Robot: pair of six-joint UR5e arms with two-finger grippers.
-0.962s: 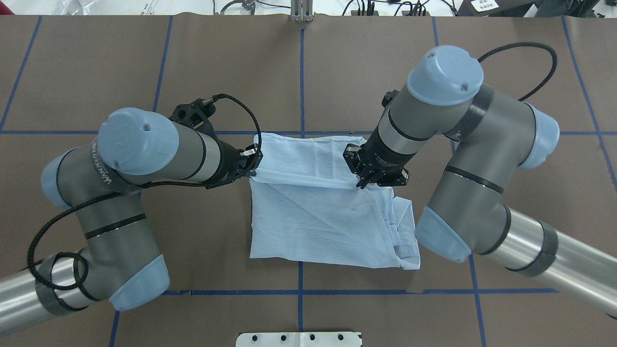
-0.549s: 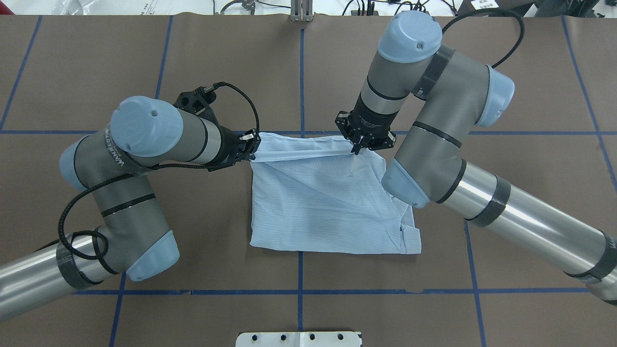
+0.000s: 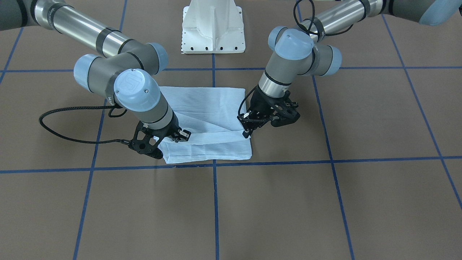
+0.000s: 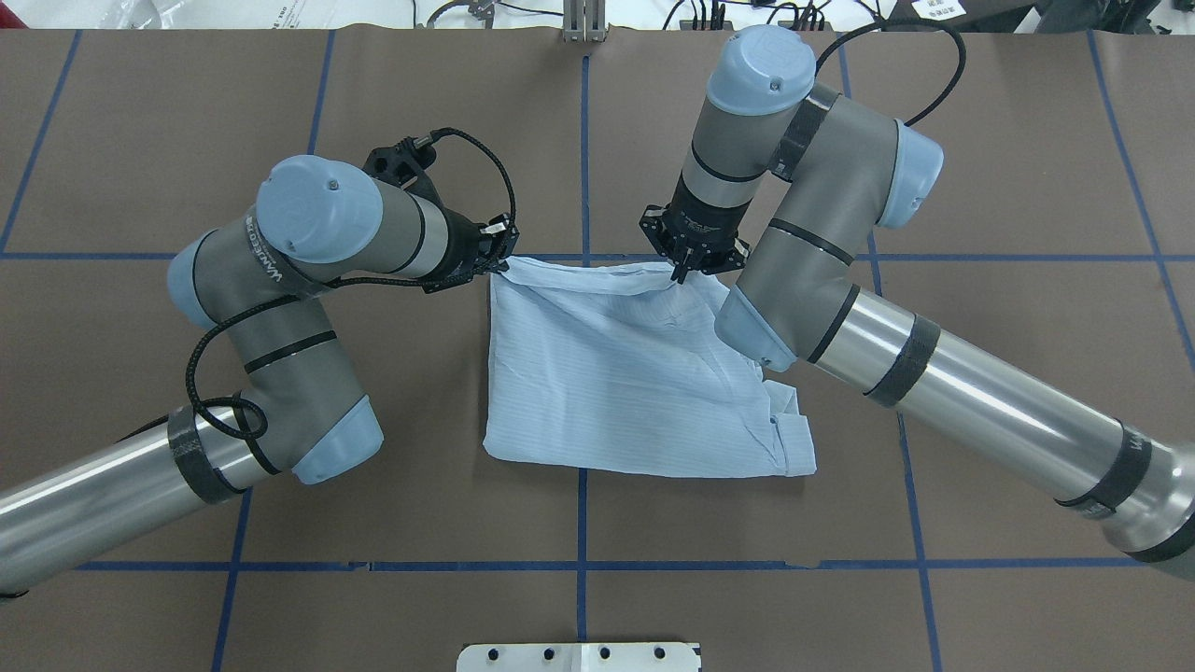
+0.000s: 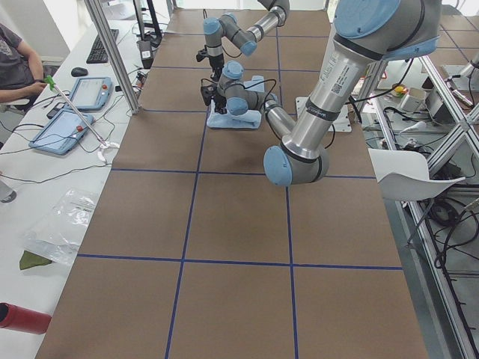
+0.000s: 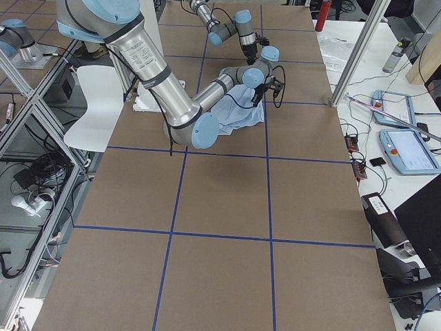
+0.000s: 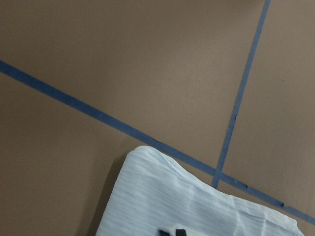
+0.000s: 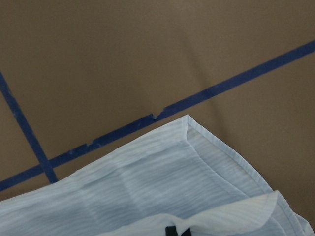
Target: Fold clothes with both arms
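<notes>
The light blue striped shirt (image 4: 616,383) lies folded in a rough rectangle on the brown table top, with its collar end at the near right corner (image 4: 789,448). It also shows in the front view (image 3: 209,104). My left gripper (image 4: 504,259) is shut on the shirt's far left corner, low over the table (image 3: 246,133). My right gripper (image 4: 681,273) is shut on the shirt's far edge, further right (image 3: 179,136). Both wrist views show the cloth under the dark fingertips (image 7: 173,231) (image 8: 177,230) and the far edge beside a blue tape line.
The white pedestal base (image 3: 213,32) stands at the robot's side of the table. Blue tape lines (image 4: 583,140) divide the brown surface into squares. A side bench with tablets (image 5: 67,120) and a seated person (image 5: 15,60) lies beyond the far table edge.
Both grippers have moved away from the robot, carrying the shirt's folded edge from mid-shirt to the far tape line. The shirt's near edge has slid a little farther from the robot.
</notes>
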